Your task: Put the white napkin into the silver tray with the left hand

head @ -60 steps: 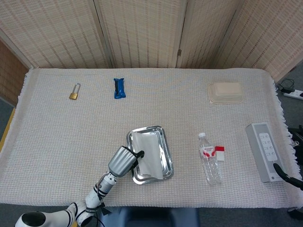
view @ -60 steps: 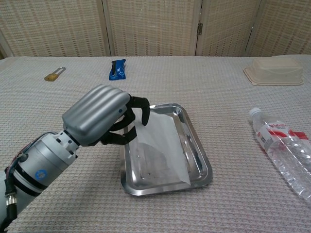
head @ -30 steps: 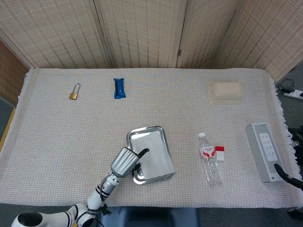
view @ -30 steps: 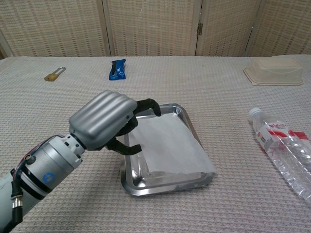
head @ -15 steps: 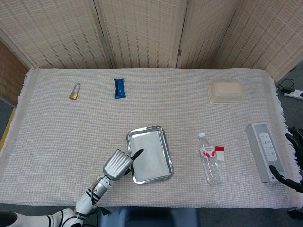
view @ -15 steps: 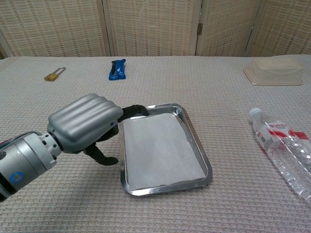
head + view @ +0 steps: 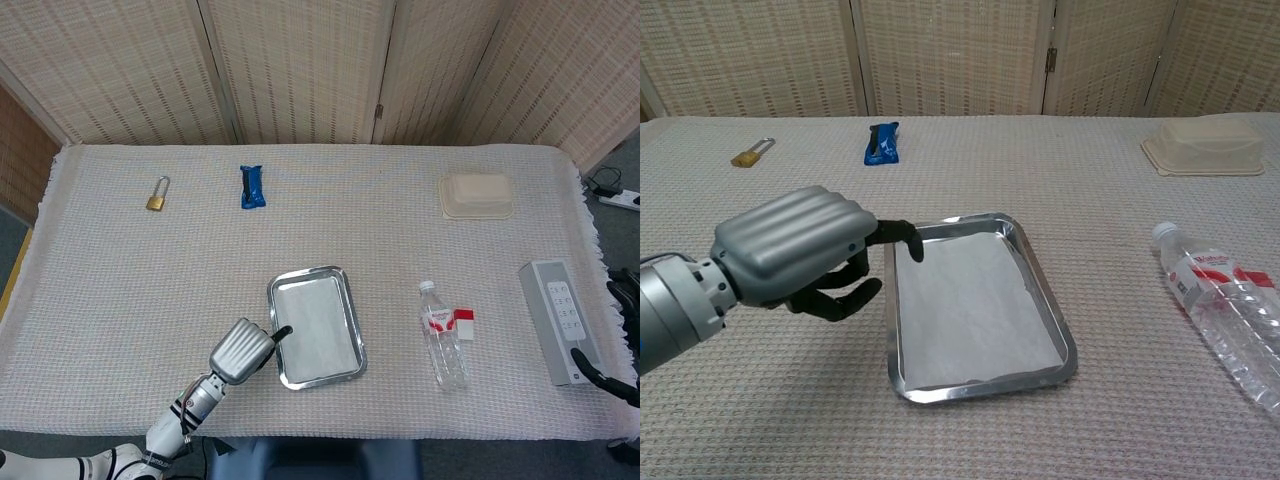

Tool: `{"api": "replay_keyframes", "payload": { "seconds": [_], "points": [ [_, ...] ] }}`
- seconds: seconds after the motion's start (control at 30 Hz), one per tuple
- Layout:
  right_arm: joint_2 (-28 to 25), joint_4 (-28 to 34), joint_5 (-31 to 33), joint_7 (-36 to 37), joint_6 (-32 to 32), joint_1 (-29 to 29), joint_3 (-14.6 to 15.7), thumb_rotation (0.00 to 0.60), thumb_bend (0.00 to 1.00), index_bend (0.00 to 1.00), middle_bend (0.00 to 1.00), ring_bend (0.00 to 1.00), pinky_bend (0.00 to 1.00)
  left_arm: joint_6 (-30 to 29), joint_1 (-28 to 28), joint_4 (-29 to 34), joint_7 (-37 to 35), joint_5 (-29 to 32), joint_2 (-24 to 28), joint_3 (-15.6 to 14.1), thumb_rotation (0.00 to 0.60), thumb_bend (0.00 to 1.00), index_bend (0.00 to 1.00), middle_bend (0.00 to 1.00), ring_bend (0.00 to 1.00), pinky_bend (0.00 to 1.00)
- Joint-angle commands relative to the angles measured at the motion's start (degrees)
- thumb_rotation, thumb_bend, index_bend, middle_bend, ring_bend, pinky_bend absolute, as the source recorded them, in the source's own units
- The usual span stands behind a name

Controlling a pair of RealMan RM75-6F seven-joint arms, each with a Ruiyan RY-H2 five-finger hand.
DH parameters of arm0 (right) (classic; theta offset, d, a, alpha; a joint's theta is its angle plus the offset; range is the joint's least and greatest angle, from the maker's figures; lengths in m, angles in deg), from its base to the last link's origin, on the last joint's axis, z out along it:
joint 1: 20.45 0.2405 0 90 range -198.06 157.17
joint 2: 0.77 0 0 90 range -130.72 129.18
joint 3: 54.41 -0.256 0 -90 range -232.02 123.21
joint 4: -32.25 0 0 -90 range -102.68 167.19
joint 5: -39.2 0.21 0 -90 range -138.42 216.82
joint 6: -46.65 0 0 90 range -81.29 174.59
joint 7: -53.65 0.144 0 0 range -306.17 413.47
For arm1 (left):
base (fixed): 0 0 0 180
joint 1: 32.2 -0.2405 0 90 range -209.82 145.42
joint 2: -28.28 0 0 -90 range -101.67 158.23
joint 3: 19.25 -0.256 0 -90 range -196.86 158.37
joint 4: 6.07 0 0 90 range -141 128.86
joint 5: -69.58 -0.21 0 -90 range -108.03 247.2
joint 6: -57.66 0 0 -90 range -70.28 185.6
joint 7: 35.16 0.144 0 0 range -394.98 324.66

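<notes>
Inside the silver tray lies the white napkin, left hand empty, fingers loosely apart.

Staged test table, folding screens

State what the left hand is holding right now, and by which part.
Nothing: the left hand is beside the silver metal tray, its fingers apart, and the flat white napkin lies released inside.
</notes>
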Motion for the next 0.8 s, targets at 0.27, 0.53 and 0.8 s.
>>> {"api": "replay_keyframes", "payload": {
  "seconds": [0.27,0.53,0.8],
  "points": [
    [0.32,0.10,-0.26,-0.82,-0.21,-0.01,0.13,0.600,0.32,0.00,0.00,0.00,0.00,3.18,-0.44,5.52,2.63,0.96,2.48,-3.37,0.600,1.00,0.44,1.00,1.00,1.00],
    [0.32,0.11,0.17,-0.67,-0.22,-0.05,-0.06,0.600,0.32,0.00,0.00,0.00,0.00,4.19,-0.31,4.87,1.39,-0.33,1.71,-4.32,0.600,1.00,0.42,1.00,1.00,1.00],
    [0.41,0.09,-0.04,-0.62,-0.23,-0.03,0.00,0.600,0.32,0.00,0.00,0.00,0.00,4.57,-0.33,2.16,-1.67,-1.59,0.59,-4.67,0.600,1.00,0.39,1.00,1.00,1.00]
  ]
}}
